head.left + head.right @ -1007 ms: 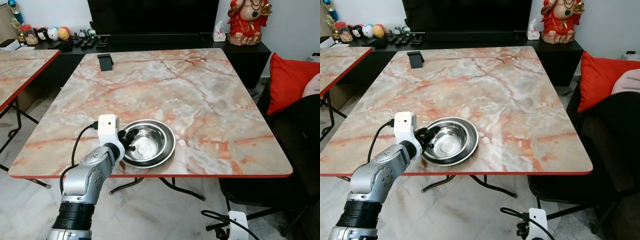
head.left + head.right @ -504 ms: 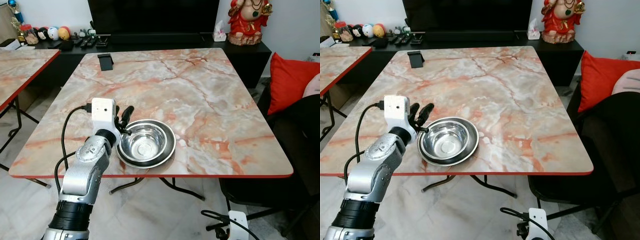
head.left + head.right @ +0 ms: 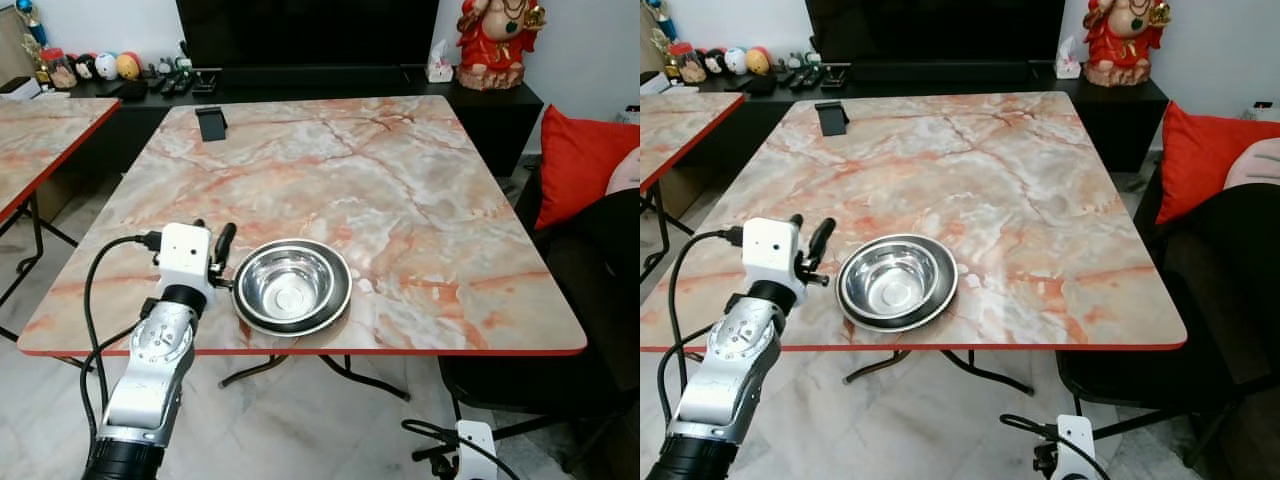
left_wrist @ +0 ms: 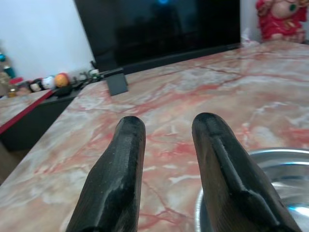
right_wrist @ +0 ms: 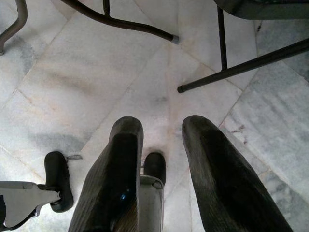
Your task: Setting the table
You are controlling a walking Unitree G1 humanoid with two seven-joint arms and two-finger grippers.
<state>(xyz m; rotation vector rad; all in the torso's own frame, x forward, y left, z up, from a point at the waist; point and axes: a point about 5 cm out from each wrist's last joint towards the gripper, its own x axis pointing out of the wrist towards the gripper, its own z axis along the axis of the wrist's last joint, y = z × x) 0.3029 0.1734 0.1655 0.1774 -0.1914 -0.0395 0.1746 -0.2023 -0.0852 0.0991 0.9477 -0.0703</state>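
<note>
Your left gripper [image 3: 215, 243] has let go of the bowl [image 3: 291, 286]: a second ago its fingers reached into the bowl at the near-left rim, now they stand spread and empty just to the left of it, pointing away across the table [image 3: 400, 190]. The bowl sits where it was, near the table's front edge, left of centre. The left arm rises from below the table edge, silver forearm angled up, white wrist camera block on top, black cable looping off to its left. The bowl is round, polished steel with a narrow rim, standing in a wider steel dish. The tabletop is glossy marble-patterned, pink and grey, red-edged. Your right gripper [image 5: 157, 159] hangs idle over pale floor tiles, fingers apart.
</note>
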